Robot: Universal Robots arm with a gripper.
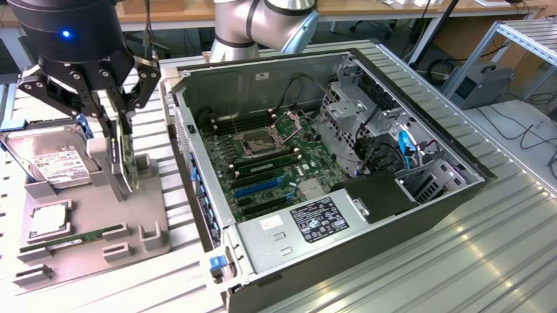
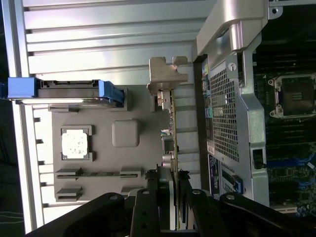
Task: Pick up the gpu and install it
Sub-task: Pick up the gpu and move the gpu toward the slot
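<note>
- Claw (image 2: 173,192) is closest in the wrist view, with fingers (image 2: 148,207) clenched on the gpu (image 2: 174,143), one on each side of the board.
- Gpu is held on edge and upright. I read its pale bracket (image 2: 167,74) at the end away from the fingers.
- Exterior view: the claw (image 1: 120,120) is up at that view's left, and the gpu (image 1: 125,163) hangs from it over the grey tray (image 1: 87,261).
- Gpu's lower edge reaches down among the tray's posts. I can't tell if it's clear of its slot.
- Tray also carries a hard drive (image 1: 54,163), a cpu (image 1: 48,222) and a green memory stick (image 1: 74,240), all apart from the gpu.
- Open pc case (image 1: 392,208) lies on its side on the worktop (image 1: 496,248), just beside the tray, toward the exterior view's right.
- Motherboard (image 1: 270,169) is exposed inside the case, with the cpu socket (image 1: 261,140) near its middle.
- Gpu is outside the case, not installed.
</note>
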